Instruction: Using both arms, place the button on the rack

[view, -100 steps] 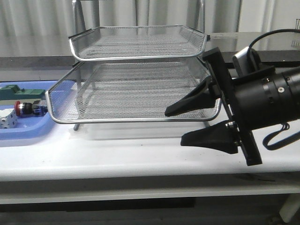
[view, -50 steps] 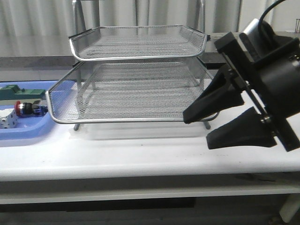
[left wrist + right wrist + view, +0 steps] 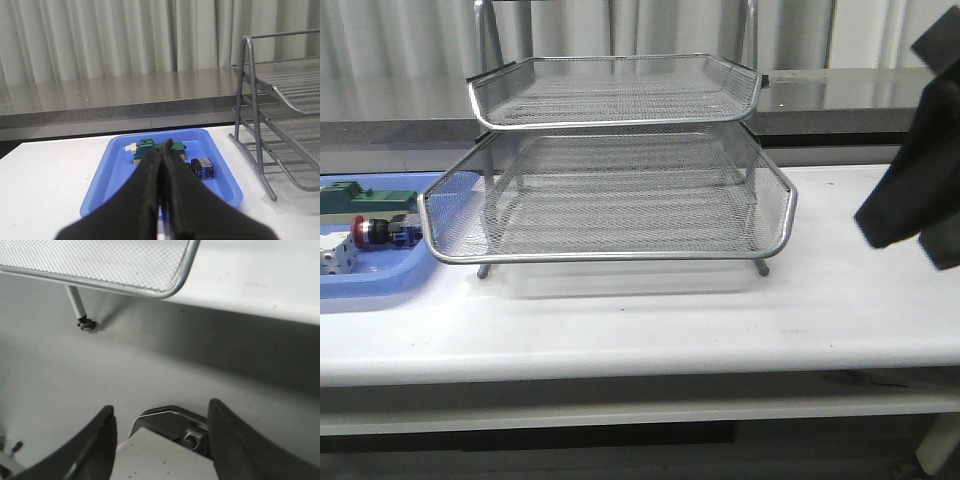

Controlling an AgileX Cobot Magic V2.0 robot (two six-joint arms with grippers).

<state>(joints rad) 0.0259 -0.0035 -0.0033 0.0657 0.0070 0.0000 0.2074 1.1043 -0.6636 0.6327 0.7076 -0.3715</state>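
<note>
Front view shows the small push-button switch with a round red cap and dark blue-black body lying on its side in the flat blue plastic tray, between a green-and-white block behind it and a white cube with dark holes nearer the camera. In the left wrist view the same switch sits just beyond and beside the tip of the left tool, whose two black fingers are pressed together with nothing between them; the green block lies just past that tip, partly hidden by it. The silver wire-mesh letter rack with chrome rims stands on the white worktop just beside the tray, its tiers bare. The right tool has its fingers spread wide apart over the worktop, near one thin rack leg. In the front view that arm is only a dark shape at the frame edge.
</note>
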